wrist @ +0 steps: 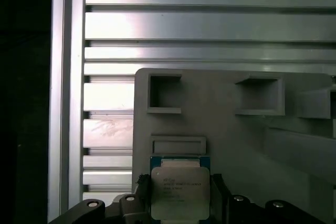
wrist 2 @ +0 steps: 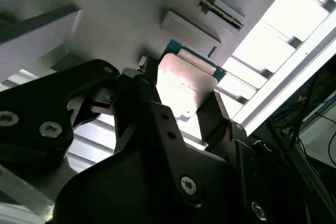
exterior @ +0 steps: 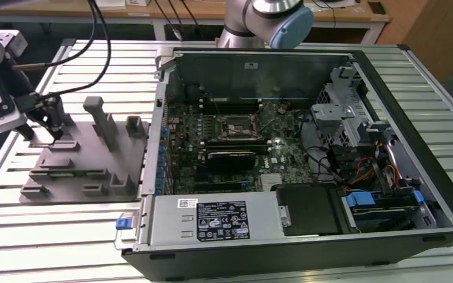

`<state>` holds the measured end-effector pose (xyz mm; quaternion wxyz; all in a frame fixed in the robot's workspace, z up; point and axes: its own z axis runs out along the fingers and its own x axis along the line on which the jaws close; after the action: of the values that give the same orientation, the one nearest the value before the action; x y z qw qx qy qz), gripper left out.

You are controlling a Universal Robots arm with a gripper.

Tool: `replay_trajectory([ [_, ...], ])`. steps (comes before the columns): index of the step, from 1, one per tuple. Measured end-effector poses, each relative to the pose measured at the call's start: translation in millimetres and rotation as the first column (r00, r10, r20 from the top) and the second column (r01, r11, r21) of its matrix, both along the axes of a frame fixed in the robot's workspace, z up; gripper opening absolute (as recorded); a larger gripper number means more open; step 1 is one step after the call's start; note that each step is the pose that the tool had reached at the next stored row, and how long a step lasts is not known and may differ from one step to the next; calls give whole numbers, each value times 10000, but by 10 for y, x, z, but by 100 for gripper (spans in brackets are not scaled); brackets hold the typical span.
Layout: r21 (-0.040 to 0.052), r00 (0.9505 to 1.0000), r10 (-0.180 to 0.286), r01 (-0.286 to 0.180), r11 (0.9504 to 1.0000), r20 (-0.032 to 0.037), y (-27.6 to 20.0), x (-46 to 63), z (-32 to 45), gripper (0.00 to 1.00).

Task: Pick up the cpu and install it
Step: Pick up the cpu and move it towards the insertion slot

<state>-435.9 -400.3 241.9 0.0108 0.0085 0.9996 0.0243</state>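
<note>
The cpu is a small square chip with a silvery top plate and a green rim. It is held in my gripper above the edge of the grey fixture tray on the exterior view's left. My gripper is raised above that tray edge, its black fingers pressed against two opposite edges of the cpu. In both wrist views the chip sits squarely between them, held up clear of the tray. The motherboard socket lies in the open computer case, well to the exterior view's right of my gripper.
The open case takes up the middle and the exterior view's right of the slatted metal table. Tall grey posts rise from the tray beside my gripper. Cables hang over the arm. The tray has several square recesses.
</note>
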Motion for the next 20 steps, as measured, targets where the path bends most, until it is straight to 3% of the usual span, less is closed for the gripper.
replay_trajectory([
  [20, 1, 10000, 0, 0, 10000, 13, 18, 0, 855, 54],
])
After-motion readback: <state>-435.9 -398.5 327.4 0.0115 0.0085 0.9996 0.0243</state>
